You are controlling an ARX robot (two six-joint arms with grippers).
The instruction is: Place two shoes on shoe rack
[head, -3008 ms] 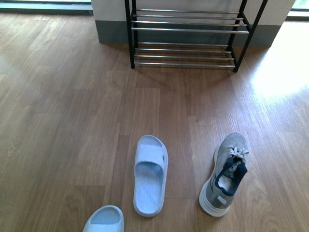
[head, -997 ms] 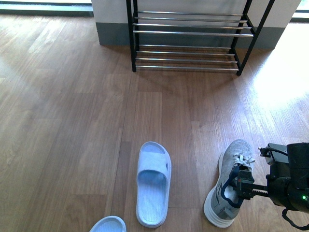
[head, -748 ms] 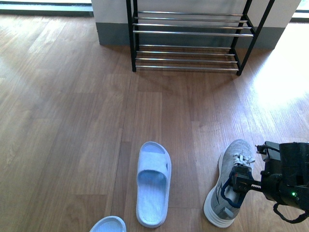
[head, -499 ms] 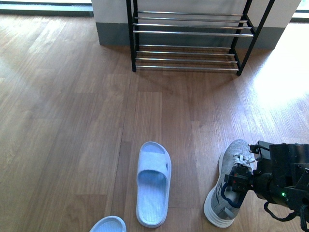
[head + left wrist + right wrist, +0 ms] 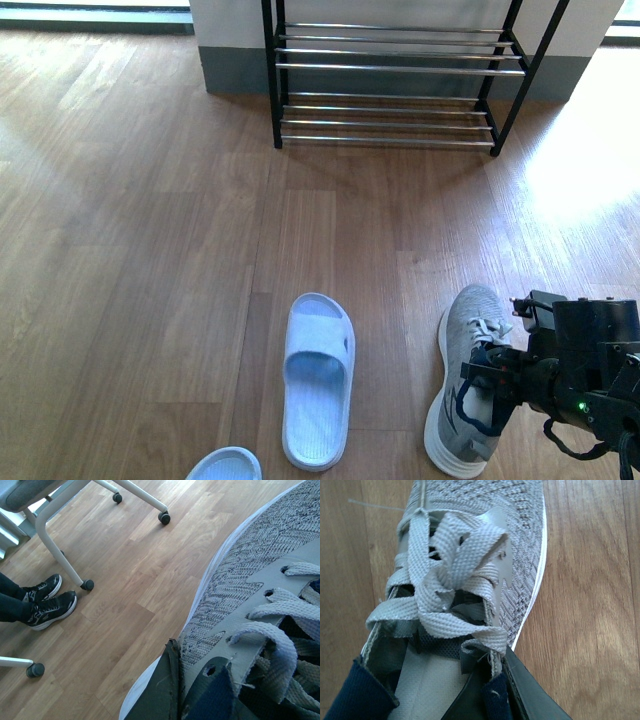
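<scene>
The left gripper (image 5: 175,702) is out of the front view; its wrist view shows one dark finger (image 5: 161,692) against the outer collar of a grey sneaker (image 5: 240,580), and I cannot tell whether it grips; beyond it are a white chair leg (image 5: 55,540) and a person's black shoes (image 5: 50,607). From the front, a cut-off slide (image 5: 222,465) sits at the lower left edge; a whole slide (image 5: 318,380) lies just beside it on the wooden floor (image 5: 150,250); the shoe rack (image 5: 390,80) stands well apart against the far wall; the right-hand sneaker (image 5: 462,340) lies right of the whole slide, toe toward the rack; the right gripper (image 5: 483,378) is clamped on its collar, with dark fingers either side of the navy lining (image 5: 495,700)
</scene>
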